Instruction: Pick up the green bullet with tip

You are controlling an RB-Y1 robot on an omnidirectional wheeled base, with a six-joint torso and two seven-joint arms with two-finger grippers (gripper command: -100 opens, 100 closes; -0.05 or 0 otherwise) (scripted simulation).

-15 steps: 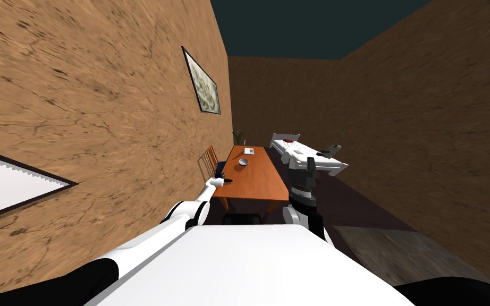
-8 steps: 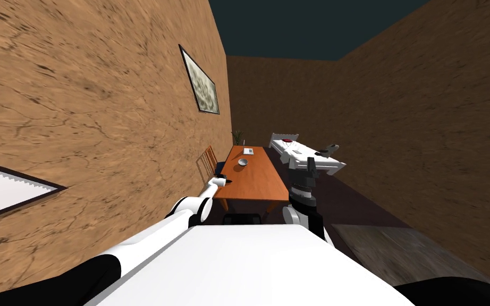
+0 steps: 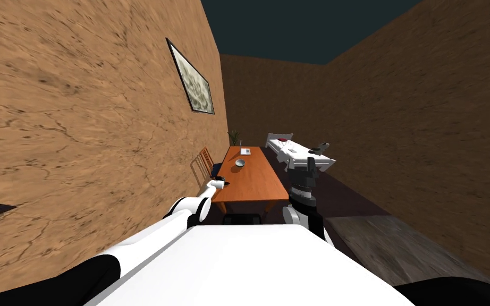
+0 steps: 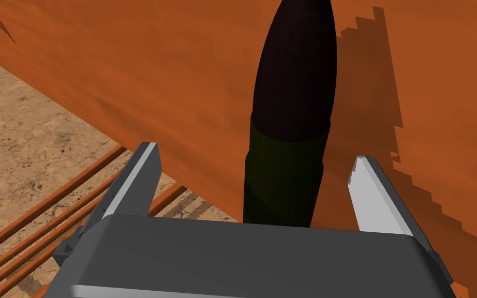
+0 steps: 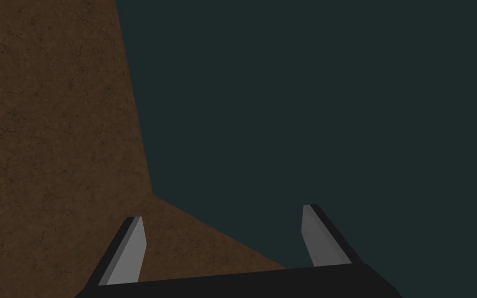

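Head camera has swung since half a second ago: wall and table (image 3: 254,180) slide left together, so the robot moved, not the things. Left gripper (image 4: 255,155) stays at the table's near corner, fingers wide apart, holding nothing. The bullet (image 4: 286,170), dark green with a darker tip, lies on the table between them, untouched. Judgement: ready to close. Right gripper (image 5: 222,213) raised, open, empty.

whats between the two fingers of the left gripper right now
The bullet, dark green with a darker tip, lies on the orange table between the open fingers of the left gripper, a gap on each side. The left wrist view shows it.
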